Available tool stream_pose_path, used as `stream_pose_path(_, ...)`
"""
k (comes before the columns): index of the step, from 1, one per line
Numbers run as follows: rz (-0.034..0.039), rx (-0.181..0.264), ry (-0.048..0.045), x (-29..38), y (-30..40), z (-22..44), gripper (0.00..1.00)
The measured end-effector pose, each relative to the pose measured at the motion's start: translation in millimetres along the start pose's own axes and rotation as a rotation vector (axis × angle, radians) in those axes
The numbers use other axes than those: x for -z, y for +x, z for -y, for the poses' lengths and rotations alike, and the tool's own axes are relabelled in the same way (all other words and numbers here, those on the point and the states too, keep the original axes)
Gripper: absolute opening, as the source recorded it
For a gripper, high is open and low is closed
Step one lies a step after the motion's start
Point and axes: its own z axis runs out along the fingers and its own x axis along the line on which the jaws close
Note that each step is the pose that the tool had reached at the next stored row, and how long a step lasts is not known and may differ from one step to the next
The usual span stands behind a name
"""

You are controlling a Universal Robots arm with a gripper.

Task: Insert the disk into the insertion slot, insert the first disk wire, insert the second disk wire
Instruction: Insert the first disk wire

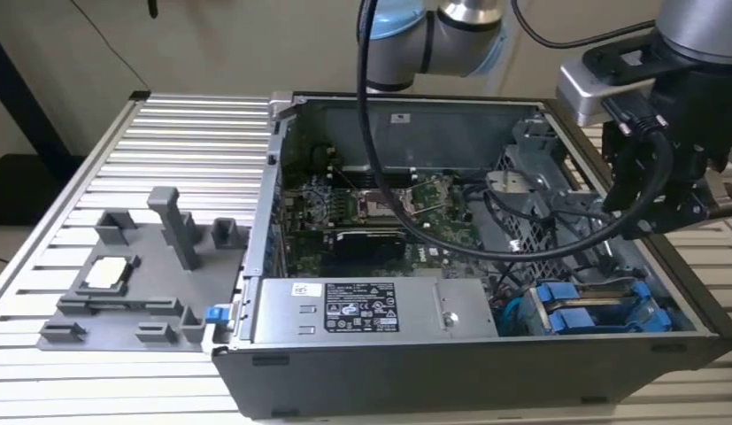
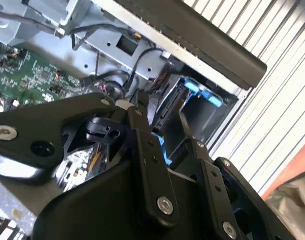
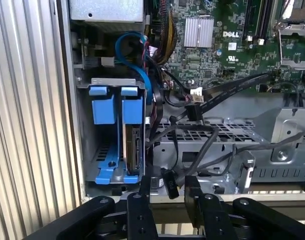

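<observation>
Underneath all, a ribbed metal table (image 1: 165, 133), reaching well out past the gripper (image 3: 168, 181) on both sides. On it, directly below the gripper, an open computer case (image 1: 460, 372) with its side panel off. Well apart from the gripper, beyond the case toward the exterior view's left, a grey fixture tray (image 1: 129, 292).

Inside the case, far from the fingertips, a green motherboard (image 3: 227, 45) and a grey labelled power-supply box (image 1: 366, 310). Nearer, just ahead of the fingertips, the insertion slot (image 3: 108, 83): a bay of the grey perforated drive cage, with two blue fittings side by side. Seated in it, on the side closer to the gripper, the disk (image 3: 134, 147), edge-on and silver-grey, clipped in its blue carrier and sitting fully inside.

Hangs from the robot arm (image 1: 460, 31) over the case's side wall. Fingers (image 3: 144, 192) partly spread, a clear gap between them, nothing clamped. In that gap in the first wrist view, a small black plug (image 3: 168, 190) on a black cable; impossible to tell whether touched.

Beyond the disk, looping from the cage toward the motherboard, a blue cable (image 3: 135, 50). Just ahead of the gripper, loose black wires (image 3: 207, 145) draped over the perforated metal.
</observation>
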Motion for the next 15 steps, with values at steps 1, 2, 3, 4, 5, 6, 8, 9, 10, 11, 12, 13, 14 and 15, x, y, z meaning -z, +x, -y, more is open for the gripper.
stream_pose_path(1,-0.0042,0.003,0.0007,-0.3,-1.4,-1.2,0.41)
stream_pose_path(2,-0.0106,0.008,0.0006,-0.7,-2.7,-1.8,0.41)
stream_pose_path(3,-0.0154,0.013,0.0007,-1.3,-4.0,-2.2,0.41)
stream_pose_path(4,-0.0196,0.020,0.0012,-2.2,-5.6,-2.4,0.41)
stream_pose_path(5,-0.0227,0.024,0.0031,-2.9,-6.7,-2.6,0.41)
stream_pose_path(6,-0.0254,0.027,0.0044,-3.7,-7.3,-2.8,0.41)
stream_pose_path(8,-0.0279,0.033,0.0042,-4.4,-7.4,-3.0,0.41)
stream_pose_path(9,-0.0281,0.035,0.0041,-4.4,-7.3,-3.0,0.41)
stream_pose_path(10,-0.0283,0.036,0.0041,-4.6,-7.3,-3.1,0.41)
stream_pose_path(11,-0.0283,0.036,0.0041,-4.7,-7.3,-3.1,0.41)
stream_pose_path(12,-0.0282,0.037,0.0040,-4.8,-7.3,-3.1,0.41)
stream_pose_path(13,-0.0279,0.038,0.0040,-5.0,-7.3,-2.9,0.41)
stream_pose_path(14,-0.0274,0.039,0.0041,-5.2,-7.3,-2.8,0.41)
stream_pose_path(15,-0.0269,0.040,0.0045,-5.3,-7.3,-2.7,0.41)
